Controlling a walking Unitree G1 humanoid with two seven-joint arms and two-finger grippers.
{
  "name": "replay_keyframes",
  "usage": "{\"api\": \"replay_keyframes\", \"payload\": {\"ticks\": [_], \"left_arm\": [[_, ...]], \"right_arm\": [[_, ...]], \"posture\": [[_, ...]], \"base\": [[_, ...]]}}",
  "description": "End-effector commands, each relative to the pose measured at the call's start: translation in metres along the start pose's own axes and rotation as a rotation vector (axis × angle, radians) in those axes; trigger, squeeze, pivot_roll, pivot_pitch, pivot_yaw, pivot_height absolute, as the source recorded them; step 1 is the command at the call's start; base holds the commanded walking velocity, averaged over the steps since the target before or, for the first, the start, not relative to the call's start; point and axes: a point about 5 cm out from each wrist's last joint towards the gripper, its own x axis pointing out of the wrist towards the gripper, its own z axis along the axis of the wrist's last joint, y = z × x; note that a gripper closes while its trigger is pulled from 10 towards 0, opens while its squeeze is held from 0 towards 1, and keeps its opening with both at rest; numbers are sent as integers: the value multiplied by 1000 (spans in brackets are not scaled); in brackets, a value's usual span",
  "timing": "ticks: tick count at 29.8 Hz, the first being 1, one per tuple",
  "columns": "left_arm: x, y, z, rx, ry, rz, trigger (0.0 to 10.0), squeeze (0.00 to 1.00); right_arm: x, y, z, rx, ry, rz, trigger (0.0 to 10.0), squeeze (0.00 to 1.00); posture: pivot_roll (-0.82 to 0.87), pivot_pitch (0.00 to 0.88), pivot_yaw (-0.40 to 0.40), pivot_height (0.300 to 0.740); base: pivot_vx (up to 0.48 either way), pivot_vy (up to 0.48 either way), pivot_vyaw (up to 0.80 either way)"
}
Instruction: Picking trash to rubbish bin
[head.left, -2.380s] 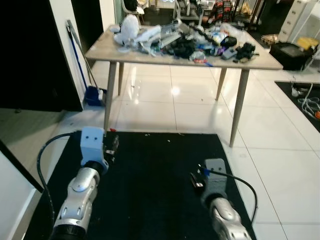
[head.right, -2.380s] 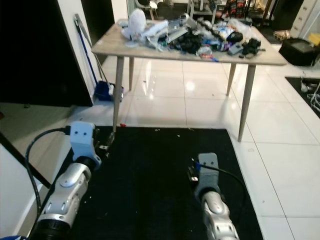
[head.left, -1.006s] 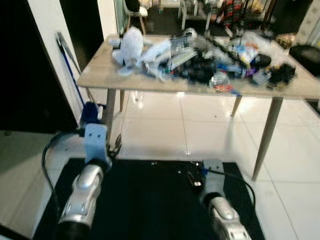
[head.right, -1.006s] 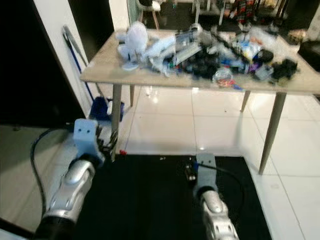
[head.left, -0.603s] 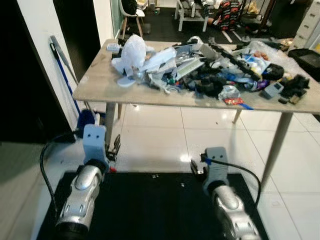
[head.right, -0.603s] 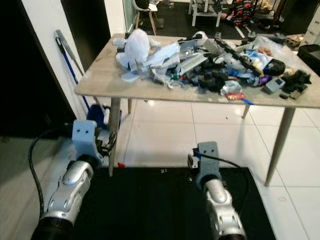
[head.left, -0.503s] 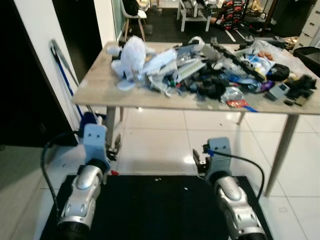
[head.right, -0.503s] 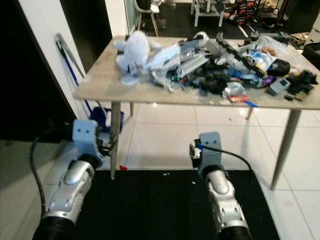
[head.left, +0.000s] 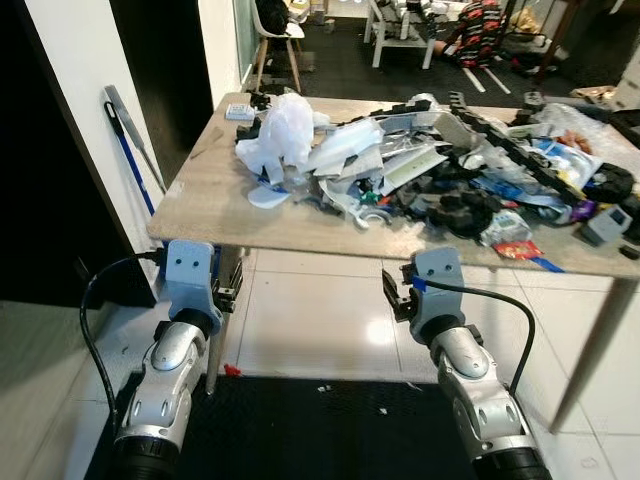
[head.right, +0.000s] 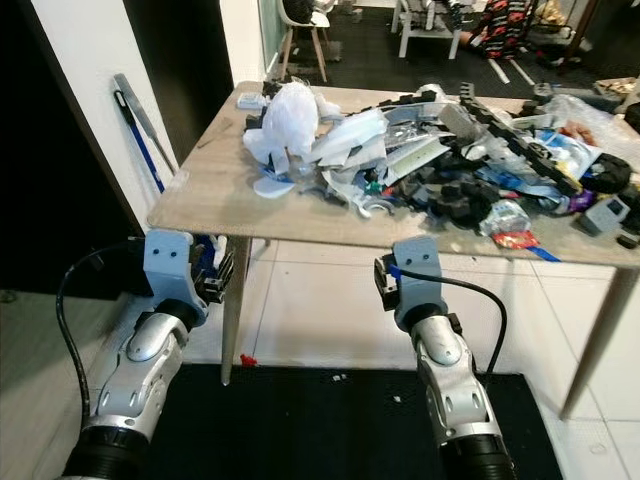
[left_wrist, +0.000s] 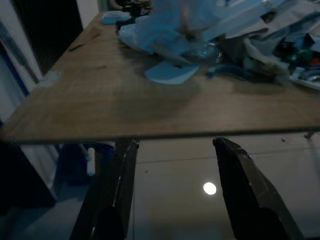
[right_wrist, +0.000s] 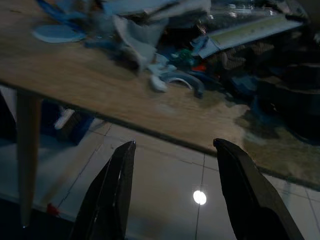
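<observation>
Trash (head.left: 430, 175) lies heaped across the wooden counter (head.left: 215, 205), all of it untouched. We hold our left end effector (left_wrist: 172, 192) and right end effector (right_wrist: 172, 197) in front of the counter's near edge, both open and empty. Picking has not begun.

A broom (head.left: 128, 140) leans against the wall near the table (head.left: 215, 195).

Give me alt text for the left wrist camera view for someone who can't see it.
The left gripper is open, its two black fingers held just in front of the near edge of a wooden table. On the tabletop beyond lie a crumpled white plastic bag, a pale round lid and mixed trash.
</observation>
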Motion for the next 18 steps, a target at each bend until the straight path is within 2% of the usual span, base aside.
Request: {"api": "replay_keyframes", "payload": {"ticks": [1, 18], "left_arm": [[-1, -1, -3, -5, 14, -8, 10000, 0], [-1, -2, -3, -5, 17, -10, 10000, 0]], "right_arm": [[-4, -2, -3, 1, 17, -6, 10000, 0], [-8, 4, -6, 8, 40, 13, 10000, 0]], "posture": [[-22, 52, 7, 740], [-25, 60, 6, 740]], "base": [[431, 0, 0], [416, 0, 0]]}}
